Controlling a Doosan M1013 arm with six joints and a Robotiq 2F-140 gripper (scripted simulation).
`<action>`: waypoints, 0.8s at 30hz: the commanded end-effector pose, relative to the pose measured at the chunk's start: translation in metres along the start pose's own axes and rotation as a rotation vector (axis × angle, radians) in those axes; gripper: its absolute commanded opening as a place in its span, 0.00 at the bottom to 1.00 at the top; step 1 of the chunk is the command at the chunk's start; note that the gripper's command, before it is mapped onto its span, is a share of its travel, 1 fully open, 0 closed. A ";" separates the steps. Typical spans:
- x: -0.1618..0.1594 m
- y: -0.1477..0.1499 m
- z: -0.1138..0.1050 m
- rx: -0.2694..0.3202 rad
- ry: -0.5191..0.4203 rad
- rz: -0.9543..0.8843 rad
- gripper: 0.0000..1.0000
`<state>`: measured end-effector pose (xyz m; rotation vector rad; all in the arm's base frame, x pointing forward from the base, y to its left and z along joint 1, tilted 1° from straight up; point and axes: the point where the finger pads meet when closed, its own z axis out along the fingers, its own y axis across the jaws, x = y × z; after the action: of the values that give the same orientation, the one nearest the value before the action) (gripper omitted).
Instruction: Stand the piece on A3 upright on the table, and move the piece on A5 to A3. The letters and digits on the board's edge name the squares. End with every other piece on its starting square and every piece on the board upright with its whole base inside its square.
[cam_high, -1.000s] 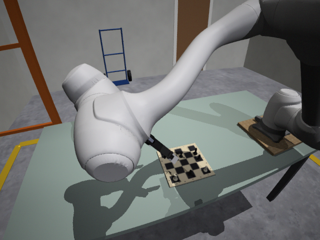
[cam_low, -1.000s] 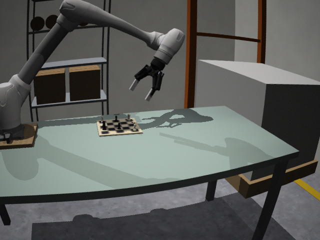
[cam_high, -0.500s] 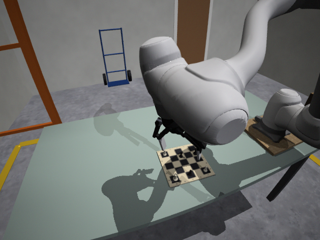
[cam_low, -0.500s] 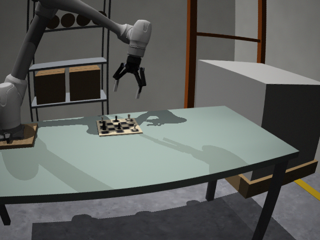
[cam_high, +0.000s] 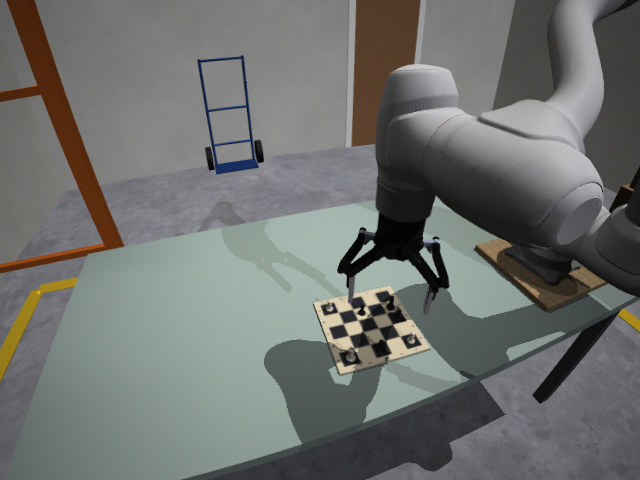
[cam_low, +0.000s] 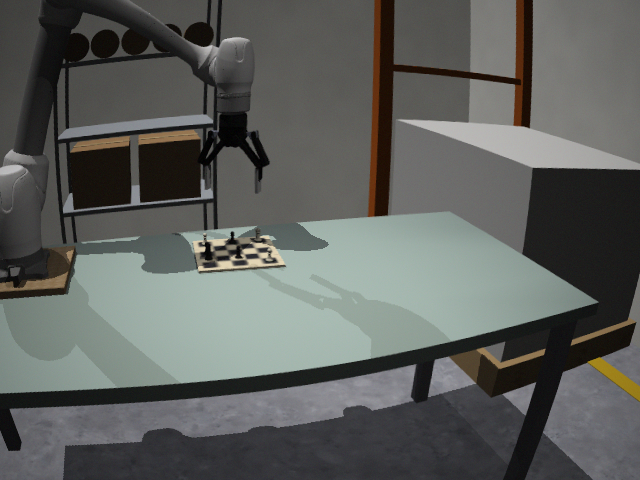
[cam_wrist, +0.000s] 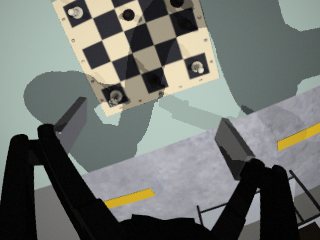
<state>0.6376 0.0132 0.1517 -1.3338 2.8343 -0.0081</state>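
Pincer (cam_low: 231, 177) agape above chessboard (cam_low: 217, 266), lettering illegible.

The small chessboard (cam_high: 370, 325) lies flat on the table (cam_high: 180, 335), right of centre in the top view. Seven small pieces stand on it: three pale ones near its corners (cam_high: 328, 306) (cam_high: 410, 338) (cam_high: 351, 354) and four dark ones (cam_high: 361, 310) (cam_high: 397, 314) (cam_high: 381, 347). Square labels are too small to read.
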 end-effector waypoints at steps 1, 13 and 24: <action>0.000 0.001 0.000 0.003 -0.005 -0.004 1.00; 0.000 0.001 0.007 0.002 -0.005 -0.004 1.00; 0.001 0.002 0.032 0.000 -0.005 -0.005 0.20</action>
<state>0.6359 0.0139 0.1210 -1.3383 2.8270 -0.0049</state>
